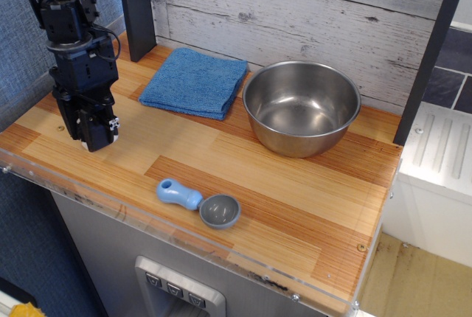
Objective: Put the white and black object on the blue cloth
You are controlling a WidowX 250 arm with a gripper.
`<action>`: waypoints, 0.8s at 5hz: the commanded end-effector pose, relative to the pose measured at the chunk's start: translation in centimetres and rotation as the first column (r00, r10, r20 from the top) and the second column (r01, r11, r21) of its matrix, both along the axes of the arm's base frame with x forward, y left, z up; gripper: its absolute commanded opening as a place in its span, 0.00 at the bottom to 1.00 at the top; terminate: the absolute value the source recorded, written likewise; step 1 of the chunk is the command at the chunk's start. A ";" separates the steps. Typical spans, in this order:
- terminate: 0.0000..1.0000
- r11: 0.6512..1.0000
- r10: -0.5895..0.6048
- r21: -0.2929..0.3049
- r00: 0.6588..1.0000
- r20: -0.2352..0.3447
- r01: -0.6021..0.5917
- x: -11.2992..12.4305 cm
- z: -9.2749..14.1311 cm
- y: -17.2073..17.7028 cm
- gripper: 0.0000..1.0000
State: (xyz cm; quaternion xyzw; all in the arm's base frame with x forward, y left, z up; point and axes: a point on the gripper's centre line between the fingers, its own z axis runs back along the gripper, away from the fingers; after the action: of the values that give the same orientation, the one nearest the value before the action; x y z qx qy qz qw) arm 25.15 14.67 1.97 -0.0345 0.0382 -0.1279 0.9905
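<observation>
My gripper (94,134) hangs at the table's left end, front-left of the blue cloth (195,81). Its black fingers (102,131) point down, drawn close together, tips just above the wood. The white and black object does not show on the table; it is hidden between or behind the fingers. The blue cloth lies flat and folded at the back, against the plank wall, with nothing on it.
A steel bowl (345,81) stands right of the cloth. A grey scoop with a light-blue handle (199,203) lies near the front edge. A dark post (137,7) stands behind the gripper. The wooden table (295,206) has a clear plastic lip in front.
</observation>
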 end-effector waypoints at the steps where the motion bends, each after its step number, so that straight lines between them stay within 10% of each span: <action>1: 0.00 0.997 0.061 -0.045 0.990 0.130 -0.056 1.1 5.6 1.3 0.00; 4: 0.00 0.996 0.031 -0.083 0.974 0.224 -0.013 8.2 9.6 -3.2 0.00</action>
State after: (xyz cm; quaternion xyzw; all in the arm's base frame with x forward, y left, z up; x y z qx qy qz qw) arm 33.29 11.02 9.85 -0.0719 -0.0578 -0.1231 0.9881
